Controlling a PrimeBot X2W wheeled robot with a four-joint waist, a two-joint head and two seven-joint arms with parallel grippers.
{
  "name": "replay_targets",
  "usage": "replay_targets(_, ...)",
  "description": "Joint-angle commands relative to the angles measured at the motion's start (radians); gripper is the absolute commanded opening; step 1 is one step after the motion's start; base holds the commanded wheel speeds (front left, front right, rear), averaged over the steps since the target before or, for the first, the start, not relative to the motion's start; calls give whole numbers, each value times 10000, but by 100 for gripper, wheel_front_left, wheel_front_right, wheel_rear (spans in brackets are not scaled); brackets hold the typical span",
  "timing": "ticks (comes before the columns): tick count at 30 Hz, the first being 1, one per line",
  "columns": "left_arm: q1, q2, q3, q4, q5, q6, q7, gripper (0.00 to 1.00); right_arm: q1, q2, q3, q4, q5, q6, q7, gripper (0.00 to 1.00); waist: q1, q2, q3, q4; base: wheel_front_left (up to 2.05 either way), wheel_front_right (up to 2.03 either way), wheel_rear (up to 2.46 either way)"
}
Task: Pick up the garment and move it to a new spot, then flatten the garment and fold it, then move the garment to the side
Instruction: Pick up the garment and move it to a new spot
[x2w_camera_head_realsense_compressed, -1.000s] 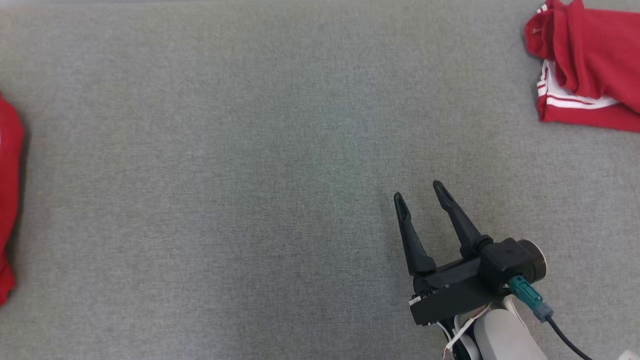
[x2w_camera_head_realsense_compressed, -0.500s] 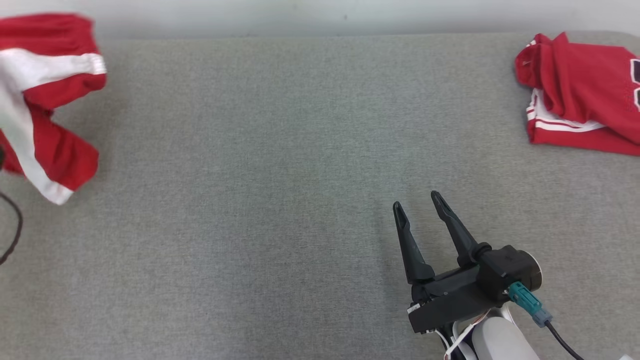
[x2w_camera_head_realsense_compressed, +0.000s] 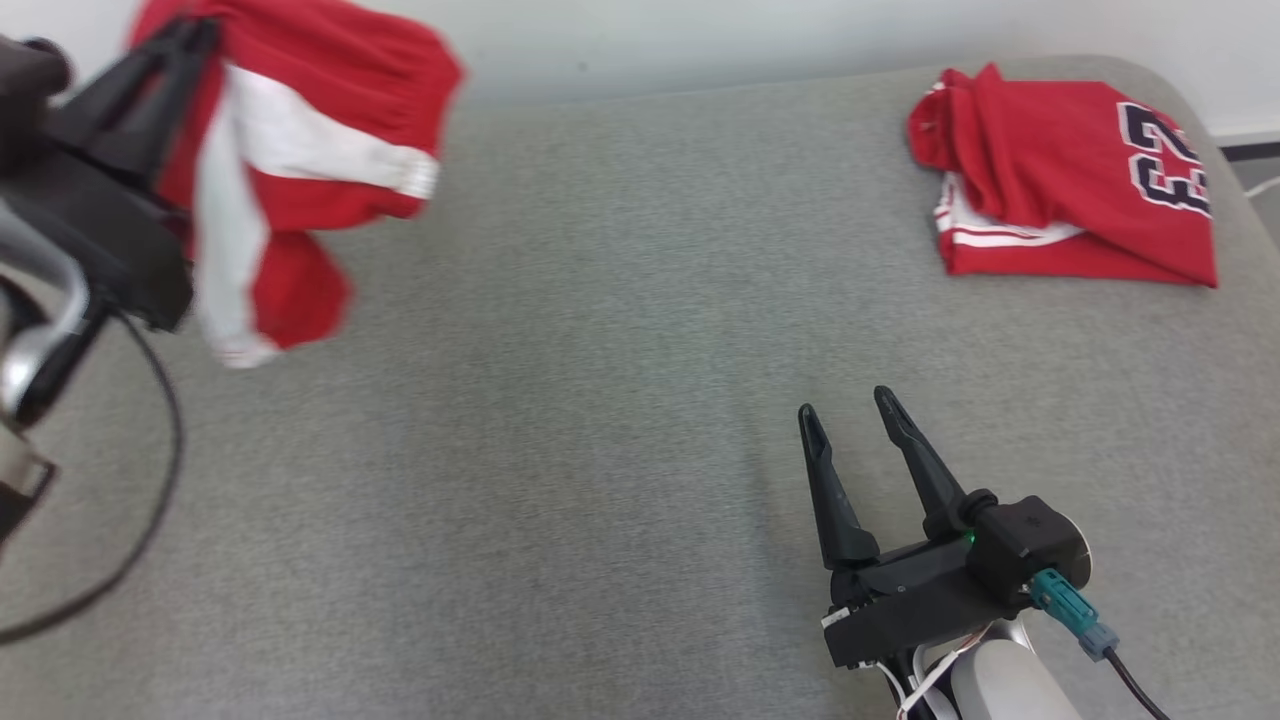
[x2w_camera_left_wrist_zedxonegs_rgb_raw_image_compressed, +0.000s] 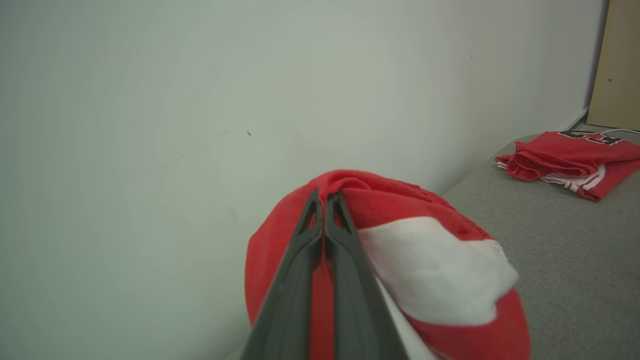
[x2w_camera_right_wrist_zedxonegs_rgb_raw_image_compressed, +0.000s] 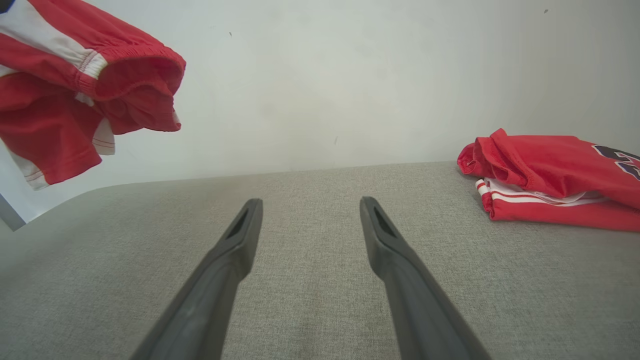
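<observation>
Red cloth garment with broad white bands (x2w_camera_head_realsense_compressed: 320, 120) hangs in the air at the left end of a grey woven fabric surface (x2w_camera_head_realsense_compressed: 560, 400), close to a plain white wall (x2w_camera_left_wrist_zedxonegs_rgb_raw_image_compressed: 150, 100). The left gripper (x2w_camera_head_realsense_compressed: 195, 35) pinches it near its top, the two dark fingers pressed flat together with red cloth caught between them (x2w_camera_left_wrist_zedxonegs_rgb_raw_image_compressed: 325, 200).

The garment is bunched, not spread. Its long axis runs downward from the pinched point, and the loose lower end droops toward the surface. In the right wrist view the garment (x2w_camera_right_wrist_zedxonegs_rgb_raw_image_compressed: 75, 90) is clear of the surface; a gathered, stitched edge points toward the middle of the surface, and a white-edged corner is its lowest part. In the left wrist view a wide white band crosses the red cloth (x2w_camera_left_wrist_zedxonegs_rgb_raw_image_compressed: 425, 260).

The right gripper (x2w_camera_head_realsense_compressed: 845, 405) sits low over the near right of the surface, fingers spread wide apart (x2w_camera_right_wrist_zedxonegs_rgb_raw_image_compressed: 310, 205) and holding nothing.

A folded red jersey with dark numerals and white stripes (x2w_camera_head_realsense_compressed: 1060, 190) lies at the far right end, well apart from the hanging garment.
</observation>
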Motion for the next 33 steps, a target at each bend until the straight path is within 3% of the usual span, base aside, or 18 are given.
replay_targets(1,207,-58,-92,-329,-89,78,80,0,130,32,-40,-36,41,1,-6,100,1,1,-29,-328,0,0,0)
replay_targets(12,1365,-966,-1090,-2318,-176,535,581,0,107,43,-70,-218,277,1,-6,100,1,1,105,-948,0,0,0)
replay_targets(18,2282,-1685,-1632,-1816,-265,764,107,0,33,45,-23,-291,344,1,-6,100,1,1,171,-1118,0,0,0)
replay_targets(26,2938,-2735,-2091,47,-429,649,-1177,0,-171,43,57,-284,332,1,-8,100,1,1,142,-1109,0,0,0)
replay_targets(27,2987,-2870,-2127,279,-401,659,-1387,36,-174,44,57,-267,319,1,-6,100,1,1,113,-1083,0,0,0)
replay_targets(28,3025,-2949,-2210,521,-325,671,-1538,88,-164,43,53,-255,307,1,-8,100,1,1,80,-1056,0,0,0)
replay_targets(29,3033,-3043,-2223,718,-292,696,-1741,100,-136,40,51,-242,293,1,-8,100,1,1,43,-1022,0,0,0)
replay_targets(33,3165,-3376,-2178,1200,-351,781,-2401,100,78,40,-17,-173,248,1,-6,100,1,1,-176,-777,0,0,0)
